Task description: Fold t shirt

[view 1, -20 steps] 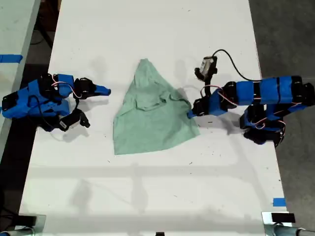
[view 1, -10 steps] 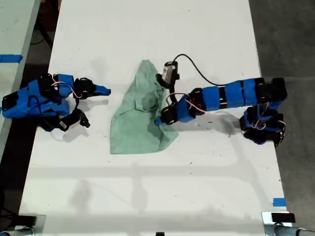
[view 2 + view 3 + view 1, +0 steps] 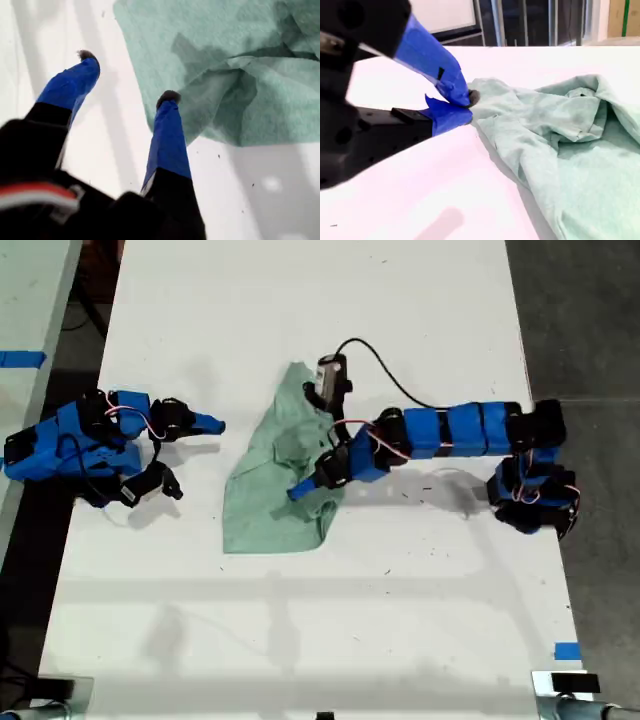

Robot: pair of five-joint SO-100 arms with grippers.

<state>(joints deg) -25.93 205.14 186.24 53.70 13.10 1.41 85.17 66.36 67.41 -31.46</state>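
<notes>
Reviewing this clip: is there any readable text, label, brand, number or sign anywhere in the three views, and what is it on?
No readable text in any view.
t shirt: plain mint green, no print or visible tag.
Arms: blue and black, no legible markings; my second gripper pinches the cloth's edge, my first gripper is open over the table.
Blue tape pieces in the exterior view: blank.

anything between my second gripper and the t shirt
Nothing visible. Only a strip of bare table lies between my second gripper, fingers shut, and the t shirt. My first gripper hangs open over the shirt's far side, toward the exterior view's right, off that path.
</notes>
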